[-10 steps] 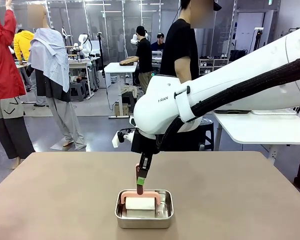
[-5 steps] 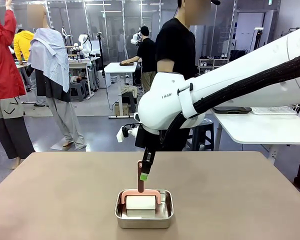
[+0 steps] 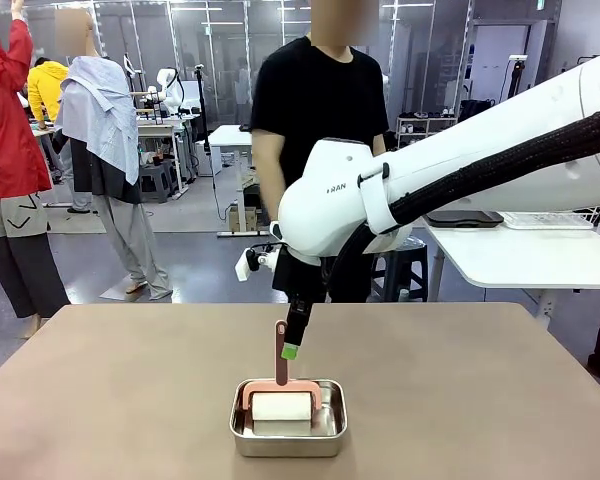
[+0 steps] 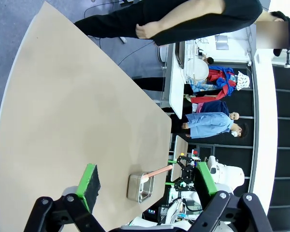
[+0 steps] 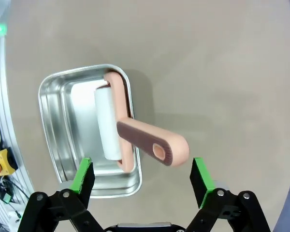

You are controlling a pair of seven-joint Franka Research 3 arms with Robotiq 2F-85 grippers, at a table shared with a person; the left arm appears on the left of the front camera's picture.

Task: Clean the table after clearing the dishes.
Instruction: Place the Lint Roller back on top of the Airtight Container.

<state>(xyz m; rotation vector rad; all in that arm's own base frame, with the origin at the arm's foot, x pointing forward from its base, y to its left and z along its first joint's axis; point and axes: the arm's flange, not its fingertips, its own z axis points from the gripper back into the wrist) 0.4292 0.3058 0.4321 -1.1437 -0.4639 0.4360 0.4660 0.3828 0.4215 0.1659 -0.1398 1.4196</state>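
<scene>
My right gripper (image 5: 141,176) gapes open above the smooth pink roller handle (image 5: 152,143) and shiny rectangular steel pan (image 5: 53,130); my left gripper (image 4: 147,181) is open too.

We see the right gripper (image 5: 141,175) with fingers spread, hanging just above the pink roller handle (image 5: 152,143), which sticks up between them and blocks a straight drop. Below it the steel pan (image 5: 53,140) holds the white roll (image 5: 107,123). The beige table (image 3: 500,400) is bare all round the pan, free passage either side. Beyond the gripper a person (image 3: 320,110) stands at the far edge.
</scene>
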